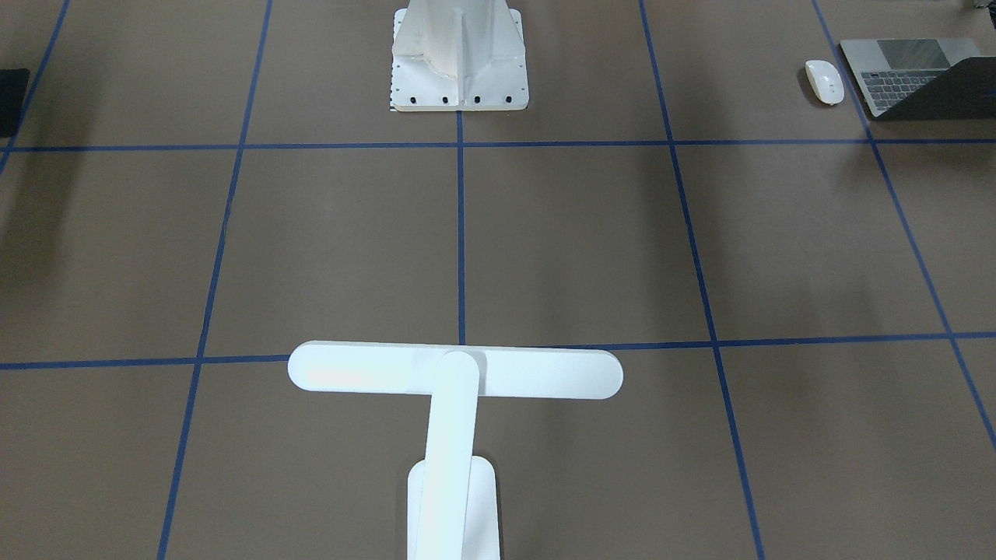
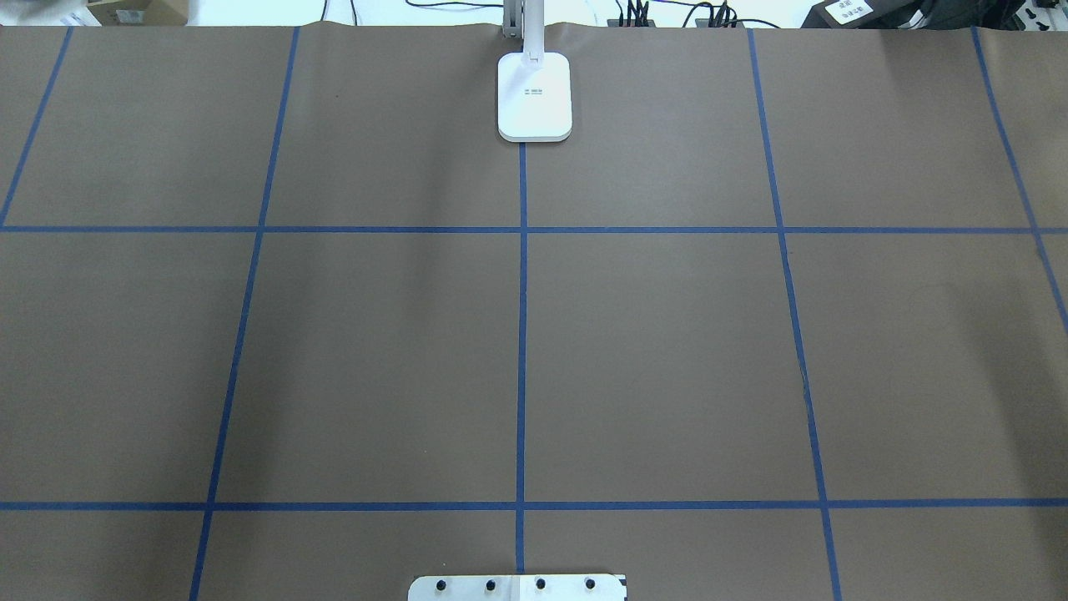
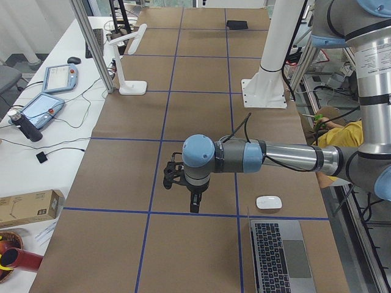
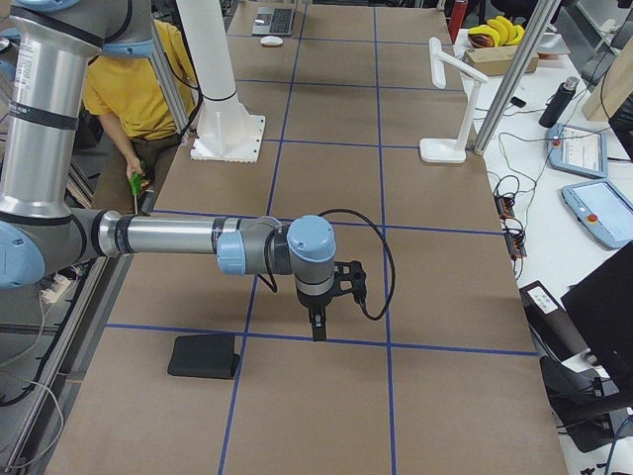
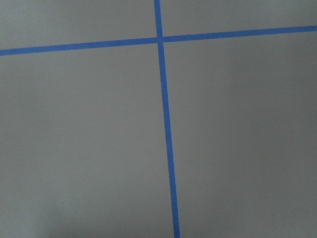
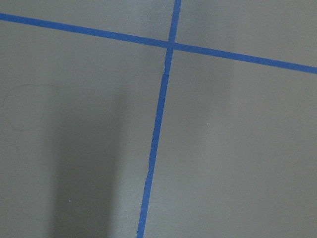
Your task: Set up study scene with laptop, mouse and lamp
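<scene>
The laptop [image 1: 910, 78] lies open at the robot's left end of the bench [image 2: 667, 334], near the robot's edge, with the mouse [image 1: 825, 82] just beside it on the side toward the white pedestal [image 1: 459, 62]. The lamp [image 1: 455, 373] stands upright at the far edge, on the centre tape line. The left hand [image 3: 193, 206] hangs pointing down above the bench near the mouse, apart from it. The right hand [image 4: 318, 332] hangs the same way near a flat black pad [image 4: 204, 356]. Each hand shows in a side view only, so whether it is wide or narrow I cannot tell.
</scene>
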